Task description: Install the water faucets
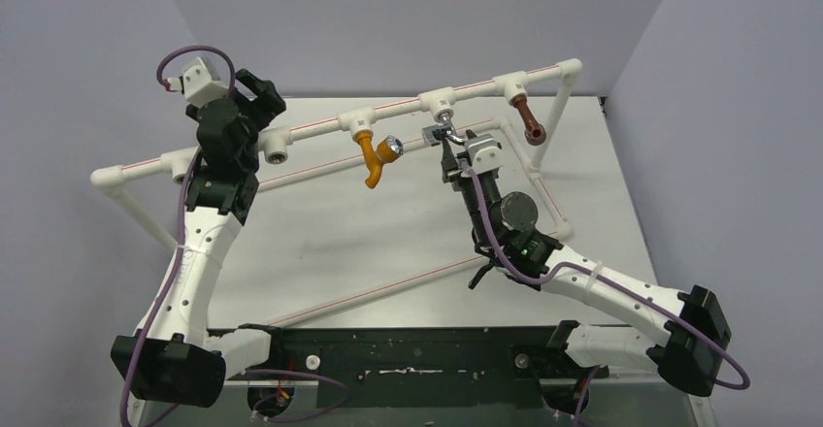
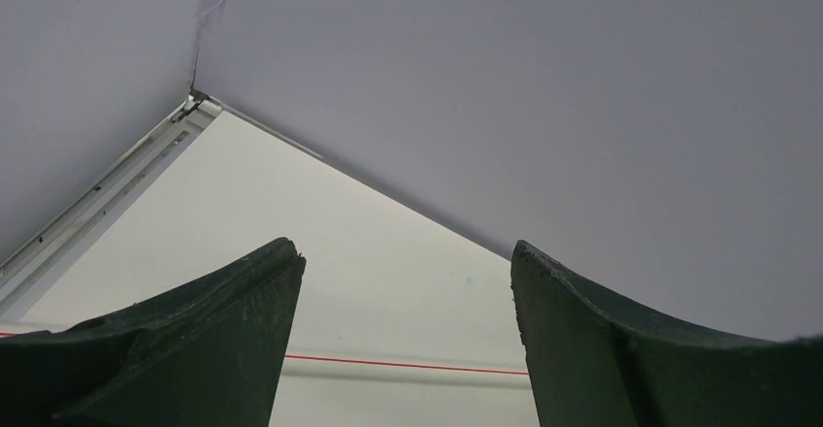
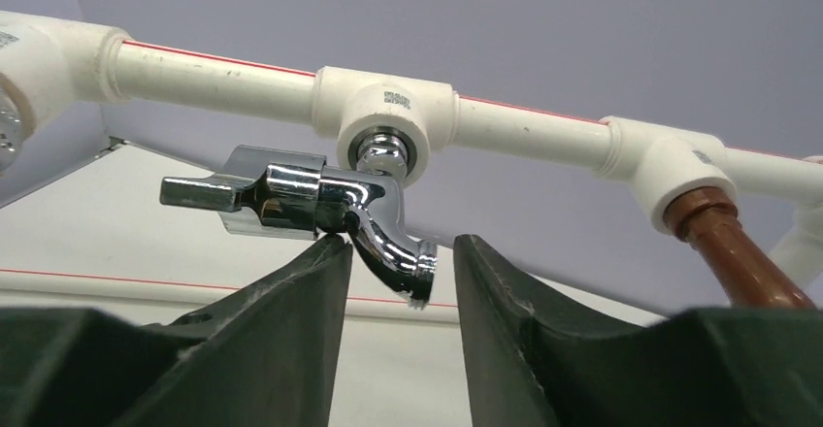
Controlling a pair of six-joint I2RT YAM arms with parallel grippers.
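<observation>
The silver faucet with a lever handle sits in the second tee from the right on the white pipe rail. In the right wrist view the silver faucet hangs from the tee with its spout between my fingers. My right gripper is open; its left fingertip touches the faucet's underside and a gap remains on the right. The right gripper also shows in the top view. The orange faucet and the brown faucet hang from their tees. My left gripper is open and empty near the rail's left end.
The white pipe frame's lower pipes with red lines cross the table. An empty tee sits left of the orange faucet. The left wrist view shows only my gripper, a pipe, the table and the grey walls.
</observation>
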